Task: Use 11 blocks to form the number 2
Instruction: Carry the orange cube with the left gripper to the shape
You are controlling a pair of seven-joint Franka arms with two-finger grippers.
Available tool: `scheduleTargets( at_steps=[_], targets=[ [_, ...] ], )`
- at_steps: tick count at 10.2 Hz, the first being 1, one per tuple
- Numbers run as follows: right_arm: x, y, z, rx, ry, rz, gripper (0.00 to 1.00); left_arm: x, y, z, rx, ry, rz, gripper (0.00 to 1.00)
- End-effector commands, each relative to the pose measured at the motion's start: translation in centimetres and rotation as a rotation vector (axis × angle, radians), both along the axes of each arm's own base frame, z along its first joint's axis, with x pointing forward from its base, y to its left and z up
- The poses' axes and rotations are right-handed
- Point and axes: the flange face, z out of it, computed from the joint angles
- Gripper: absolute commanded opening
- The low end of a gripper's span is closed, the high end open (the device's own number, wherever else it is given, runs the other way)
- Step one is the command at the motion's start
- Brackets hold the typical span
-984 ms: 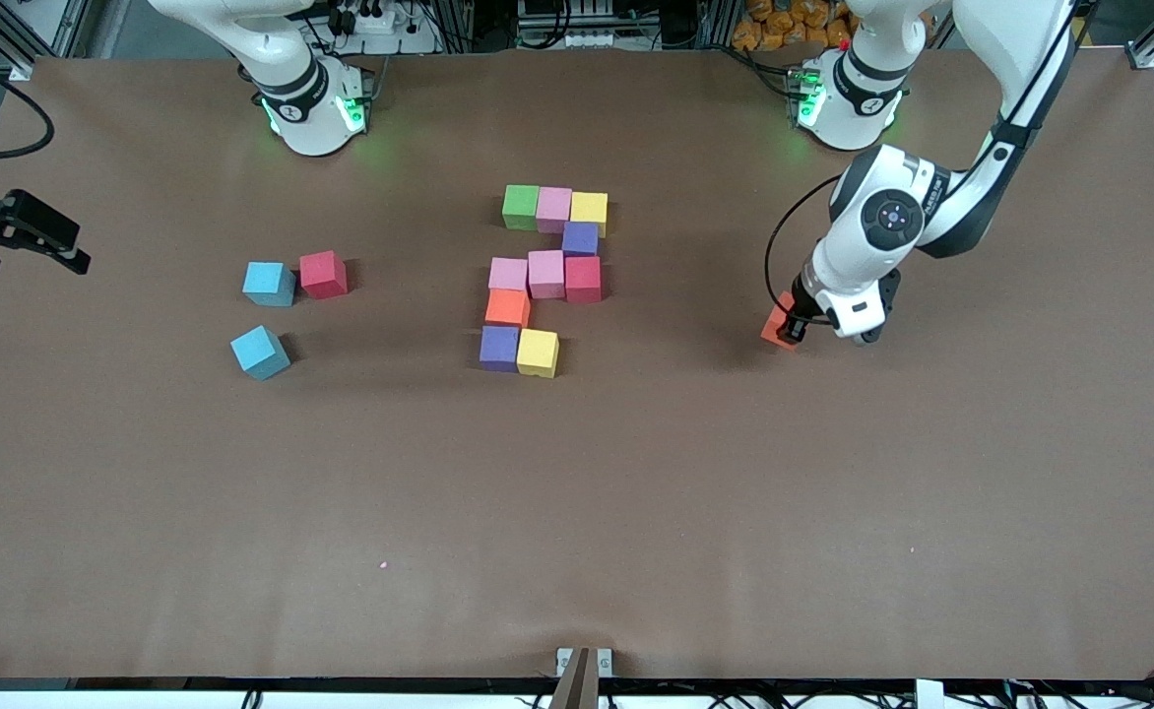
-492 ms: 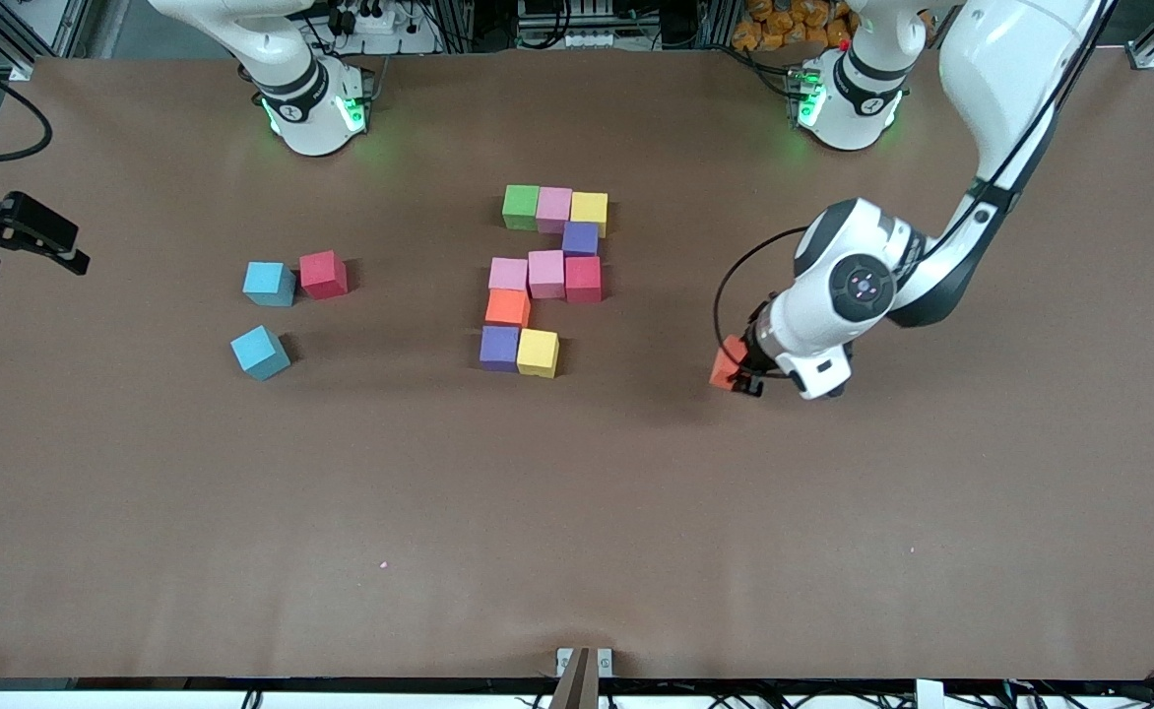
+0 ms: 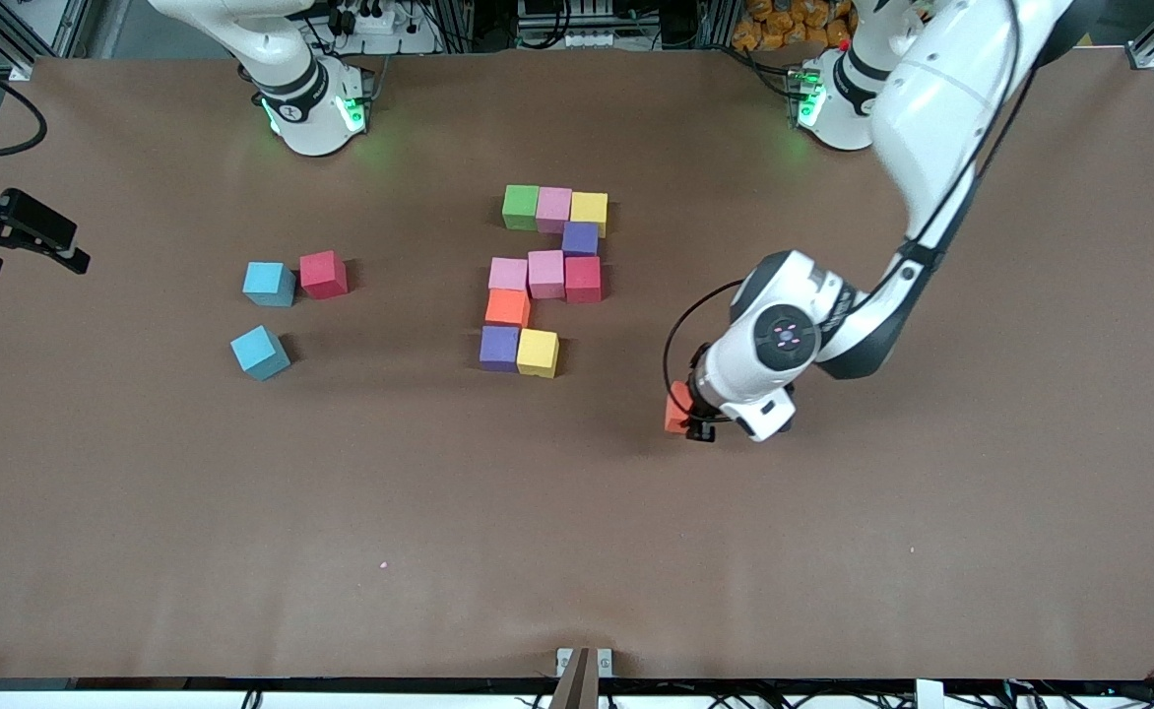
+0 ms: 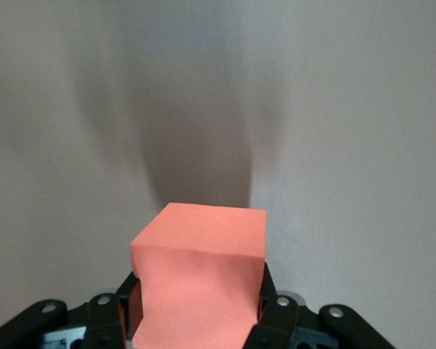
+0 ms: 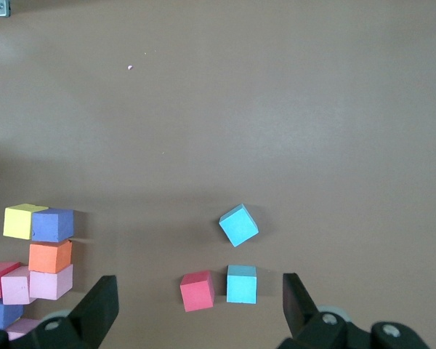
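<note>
The left gripper [image 3: 687, 421] is clamped on an orange block [image 3: 676, 408], carried in the air over bare table [image 3: 833, 551] toward the left arm's end. Compared with a second ago it has travelled toward the front edge of the table and toward the middle, so it now hangs closer to the unfinished number 2 [image 3: 545, 279]. In the left wrist view the orange block [image 4: 200, 280] sits squarely between the black fingers [image 4: 105, 327], with only plain table below it. The number 2 lies at the middle of the table, nearer the edge where the arm bases stand, and has not changed: a top row of green block [image 3: 520, 207], pink block [image 3: 553, 209] and yellow block [image 3: 589, 210]; a purple block [image 3: 580, 238] under the yellow one; a row of two pink blocks and a red block [image 3: 583, 279]; a second orange block [image 3: 507, 308]; and, in the row nearest the front camera, another purple block [image 3: 499, 348] touching another yellow block [image 3: 538, 353]. The spot beside that yellow block, on the left arm's side, is unfilled. Toward the right arm's end, a loose red block [image 3: 323, 274] sits just beside a light blue cube [image 3: 269, 284], with another light blue cube [image 3: 260, 352] nearer the front edge; none of these has moved. The right gripper [image 5: 200, 309] waits high over that part of the table with its jaws spread wide and nothing between them.
</note>
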Motion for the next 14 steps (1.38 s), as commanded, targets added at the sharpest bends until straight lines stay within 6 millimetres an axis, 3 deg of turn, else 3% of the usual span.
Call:
scheduleTargets(
  at_steps=[1,4,8,14],
  targets=[
    [-0.8,0.2,1.5,0.022,0.007,0.003,1.0,-0.4,-4.0,-0.8,0.022,-0.012,0.032,0.04],
    [-1.7,-0.9,3.5,0.011,0.019,-0.006,1.0,-2.3,-7.7,-1.9,0.002,-0.016,0.068,0.04],
    [-2.1,-2.2,3.5,0.011,0.035,-0.026,1.0,-6.6,-12.5,-3.6,0.003,0.007,0.004,0.04],
    [-2.0,-2.7,3.3,0.013,0.04,-0.035,1.0,-9.1,-15.0,-5.1,-0.002,0.015,-0.034,0.04]
  ],
)
